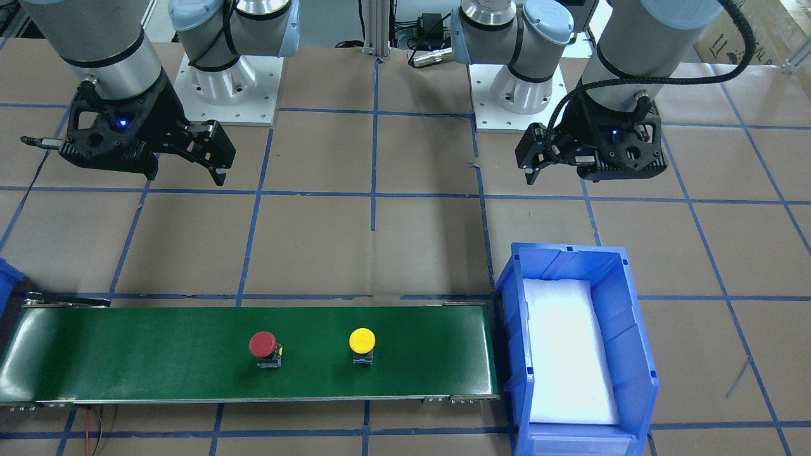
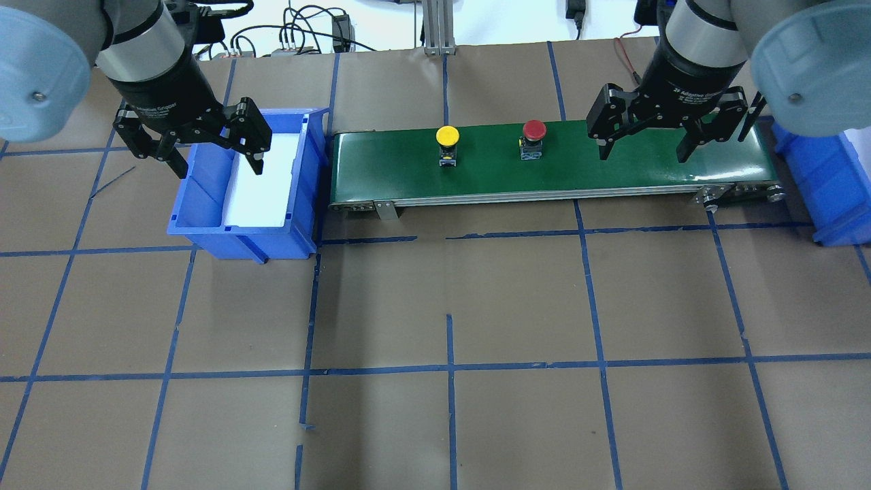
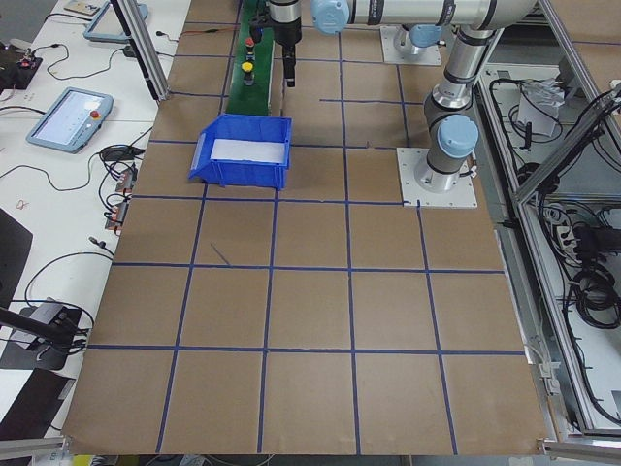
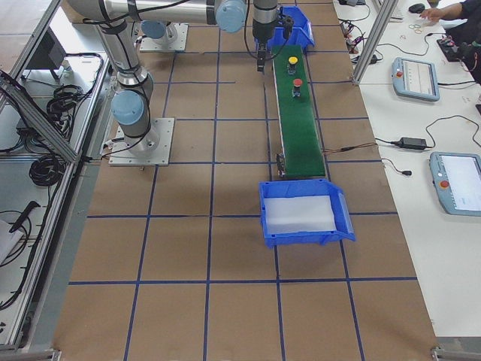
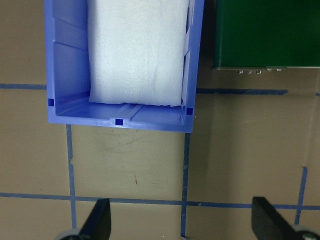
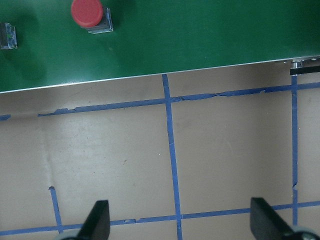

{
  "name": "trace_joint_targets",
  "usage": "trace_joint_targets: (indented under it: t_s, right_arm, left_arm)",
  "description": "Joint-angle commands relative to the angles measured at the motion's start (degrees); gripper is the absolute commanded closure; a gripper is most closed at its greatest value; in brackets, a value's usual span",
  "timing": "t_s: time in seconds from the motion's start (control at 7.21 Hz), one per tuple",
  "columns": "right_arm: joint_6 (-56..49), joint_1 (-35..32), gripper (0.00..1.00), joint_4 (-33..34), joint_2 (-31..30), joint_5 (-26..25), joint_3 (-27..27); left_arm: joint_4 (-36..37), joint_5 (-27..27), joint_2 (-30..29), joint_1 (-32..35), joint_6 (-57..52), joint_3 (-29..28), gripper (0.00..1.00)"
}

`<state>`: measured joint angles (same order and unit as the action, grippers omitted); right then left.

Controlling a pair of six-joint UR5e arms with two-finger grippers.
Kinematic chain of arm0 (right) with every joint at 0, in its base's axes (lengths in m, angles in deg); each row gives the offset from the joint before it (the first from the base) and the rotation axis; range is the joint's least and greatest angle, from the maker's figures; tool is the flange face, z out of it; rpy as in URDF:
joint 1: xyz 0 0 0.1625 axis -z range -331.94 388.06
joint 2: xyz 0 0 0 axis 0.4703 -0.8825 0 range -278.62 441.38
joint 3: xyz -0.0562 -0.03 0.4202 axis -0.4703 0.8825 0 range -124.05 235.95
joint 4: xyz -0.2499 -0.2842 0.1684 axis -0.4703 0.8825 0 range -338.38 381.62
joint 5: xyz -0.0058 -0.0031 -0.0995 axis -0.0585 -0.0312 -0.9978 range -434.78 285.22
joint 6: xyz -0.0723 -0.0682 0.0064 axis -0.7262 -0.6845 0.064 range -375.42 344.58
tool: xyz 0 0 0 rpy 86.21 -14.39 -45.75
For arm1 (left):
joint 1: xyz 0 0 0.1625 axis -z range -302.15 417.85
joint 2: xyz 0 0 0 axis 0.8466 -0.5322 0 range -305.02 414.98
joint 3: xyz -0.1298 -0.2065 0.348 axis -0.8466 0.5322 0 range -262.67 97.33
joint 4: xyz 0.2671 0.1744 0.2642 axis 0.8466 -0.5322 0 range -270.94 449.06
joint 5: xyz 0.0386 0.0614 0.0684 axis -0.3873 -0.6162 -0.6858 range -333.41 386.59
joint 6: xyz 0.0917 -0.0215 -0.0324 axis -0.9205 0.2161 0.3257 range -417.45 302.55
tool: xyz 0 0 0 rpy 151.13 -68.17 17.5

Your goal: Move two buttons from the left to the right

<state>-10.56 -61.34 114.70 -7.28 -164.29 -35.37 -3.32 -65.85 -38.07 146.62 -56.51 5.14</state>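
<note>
Left claw [image 2: 220, 170] and right claw [image 2: 642, 156] gape; right wrist view, not left, shows red button [image 6: 86, 11].

A brown counter [image 2: 449, 422] carries a grid of blue tape lines [image 2: 449, 367]. A green conveyor belt [image 2: 490, 173] lies along its far side. A blue bin [image 2: 204, 211] lined with a white foam pad [image 2: 262, 194] sits just beside one end, and a second blue bin [image 2: 833, 190] sits at the other. Tablets [image 4: 415, 77] lie on a white side table [image 4: 421, 248].
</note>
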Motion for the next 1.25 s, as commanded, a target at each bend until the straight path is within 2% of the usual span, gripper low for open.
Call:
trace_joint_targets:
  t_s: [0.0, 0.42, 0.97, 1.11]
  right_arm:
    - [-0.5, 0.0, 0.0, 0.8, 0.7, 0.0, -0.2]
    - [-6.1, 0.1, 0.0, 1.1, 3.6, 0.2, -0.2]
    - [-6.5, 0.2, 0.0, 3.4, 3.6, 0.3, -1.7]
    - [-12.0, 1.8, 0.0, 5.3, 5.5, 0.1, -0.3]
  left_arm:
    - [0.1, 0.1, 0.0, 0.1, 0.0, 0.0, 0.0]
    - [0.0, 0.1, 0.0, 0.1, 0.0, 0.0, 0.0]
    - [0.1, 0.1, 0.0, 0.1, 0.0, 0.0, 0.0]
    - [0.1, 0.1, 0.0, 0.1, 0.0, 0.0, 0.0]
